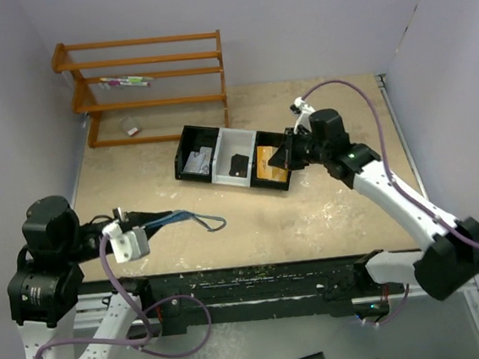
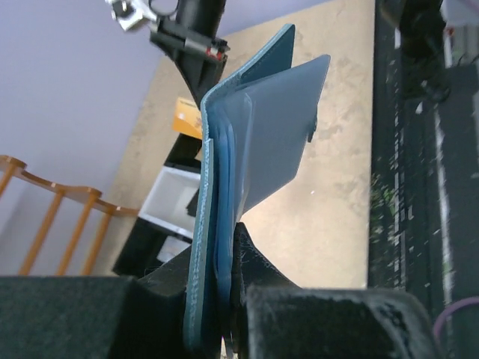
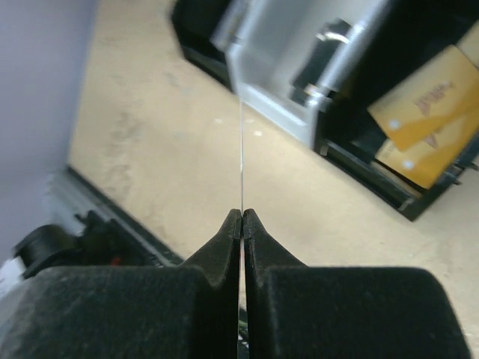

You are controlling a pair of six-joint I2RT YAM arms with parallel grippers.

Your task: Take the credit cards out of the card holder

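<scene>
left gripper (image 2: pixel 224 299) nearly closed, clamped on blue card holder (image 2: pixel 224 157) near the table's front edge, clear pockets fanned open. right gripper (image 3: pixel 242 224) clenched tight on 1 credit card (image 3: pixel 241 149), edge-on, by the 3-compartment tray (image 3: pixel 273 112); 2 gold cards (image 3: pixel 426 127) lie in its end compartment.

Probably lab (walled robot bench (image 1: pixel 311 215)).

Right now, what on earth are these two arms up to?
The left tool grips a blue holder, which is splayed open. The right tool is shut on a thin card, seen edge-on, close to the tray. Two gold cards already lie in the tray's end compartment. Whether any cards are left in the holder cannot be seen.
</scene>
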